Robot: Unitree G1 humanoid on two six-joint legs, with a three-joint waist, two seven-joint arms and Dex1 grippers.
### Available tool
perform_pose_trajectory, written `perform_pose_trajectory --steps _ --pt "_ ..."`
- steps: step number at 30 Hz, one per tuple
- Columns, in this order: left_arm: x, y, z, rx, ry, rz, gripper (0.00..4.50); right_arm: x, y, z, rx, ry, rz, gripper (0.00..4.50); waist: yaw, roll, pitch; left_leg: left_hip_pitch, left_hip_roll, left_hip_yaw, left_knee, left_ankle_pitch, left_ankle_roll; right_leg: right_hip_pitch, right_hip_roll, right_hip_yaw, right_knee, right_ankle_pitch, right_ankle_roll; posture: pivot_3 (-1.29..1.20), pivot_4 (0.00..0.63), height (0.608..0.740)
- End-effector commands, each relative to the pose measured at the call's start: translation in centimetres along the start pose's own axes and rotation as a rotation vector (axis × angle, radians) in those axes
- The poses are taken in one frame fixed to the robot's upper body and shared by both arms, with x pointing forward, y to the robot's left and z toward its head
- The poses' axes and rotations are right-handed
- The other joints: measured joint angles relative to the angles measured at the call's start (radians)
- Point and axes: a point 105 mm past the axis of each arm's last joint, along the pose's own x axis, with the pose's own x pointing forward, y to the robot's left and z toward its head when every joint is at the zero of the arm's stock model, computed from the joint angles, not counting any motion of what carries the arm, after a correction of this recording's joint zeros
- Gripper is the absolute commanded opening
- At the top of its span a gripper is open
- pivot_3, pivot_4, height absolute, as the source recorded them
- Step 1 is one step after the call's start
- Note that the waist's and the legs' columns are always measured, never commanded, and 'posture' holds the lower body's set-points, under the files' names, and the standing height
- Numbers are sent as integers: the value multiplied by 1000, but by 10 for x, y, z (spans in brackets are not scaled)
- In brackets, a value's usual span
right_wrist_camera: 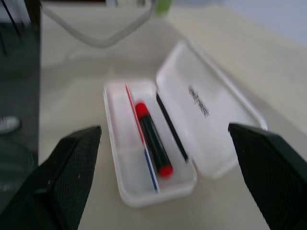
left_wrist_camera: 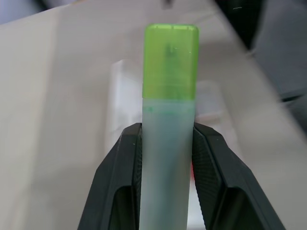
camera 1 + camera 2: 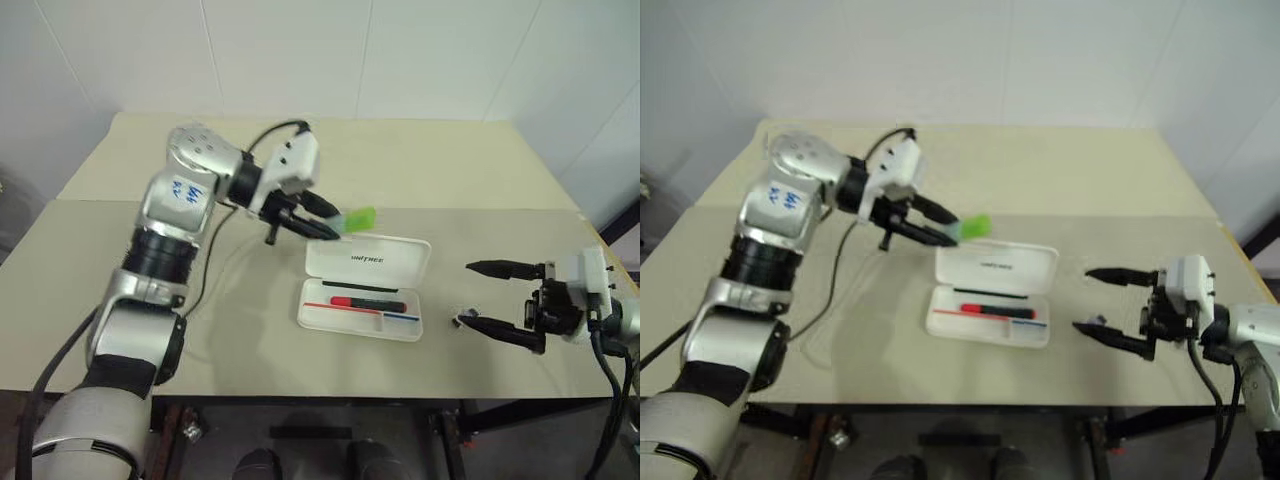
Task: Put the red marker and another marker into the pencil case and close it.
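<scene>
Sitting open on the beige tabletop (image 3: 480, 180) is the flat white hard-plastic pencil case (image 3: 363, 288) with rounded corners, lid flipped back and showing small dark lettering; the slim red-and-black marker (image 3: 368, 302) is lying inside the tray, lengthwise, right next to a thin red and blue stripe; in the right wrist view you can see it's red at both ends and black in the middle, resting along the tray's lid side.

The left gripper (image 3: 318, 222) is hanging in the air just behind the case's back left corner, pointing off to the right and a bit downward; it's pinching the short, thick highlighter (image 2: 169, 124) with the pale translucent green body and the bright lime-green cap; both black fingers (image 2: 125, 177) are pressing flat against the frosted body from either side, and the capped end is sticking out well past the tips, so that one's clearly held and clear of the table.

The right gripper (image 3: 494, 296) is sitting off to the right of the case, a clear gap away, aiming at it roughly level; its two black fingers are spread wide apart with nothing between them; the case is showing framed in that gap in the right wrist view.
</scene>
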Motion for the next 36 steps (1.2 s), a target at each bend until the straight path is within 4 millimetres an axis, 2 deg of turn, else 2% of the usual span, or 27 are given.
perform_pose_trajectory --steps 1,9,14,18,26,36 --pt "9 -12 9 4 3 -16 1086 -3 12 8 -10 -50 51 4500 1 0 0 1 0 0 0 0 0 0 0 0 1 0 0 0 150 740" --pt "37 -47 -14 -58 84 -100 1086 3 24 5 16 -72 53 4500 -2 0 0 2 -1 -1 3 1 0 1 0 2 4 0 0 0 150 740" --pt "46 -58 -28 -83 133 -126 1086 7 25 3 20 -82 27 4500 -1 0 0 2 -1 -1 3 1 0 1 0 2 4 0 0 0 150 740" --pt "52 -54 -47 -97 202 -93 1086 8 24 2 19 -87 6 4500 1 0 0 2 -1 -1 3 1 0 1 0 2 4 0 0 0 150 740" --pt "64 -58 -59 -94 231 -106 1086 8 24 0 21 -84 -27 4500 2 0 0 2 -1 -1 2 1 0 1 0 2 3 -1 -1 0 150 740" --pt "76 -45 -61 -55 246 -108 1086 8 23 0 17 -86 -65 4500 2 0 0 2 -1 -1 2 1 0 1 0 2 3 -1 -1 0 150 740"
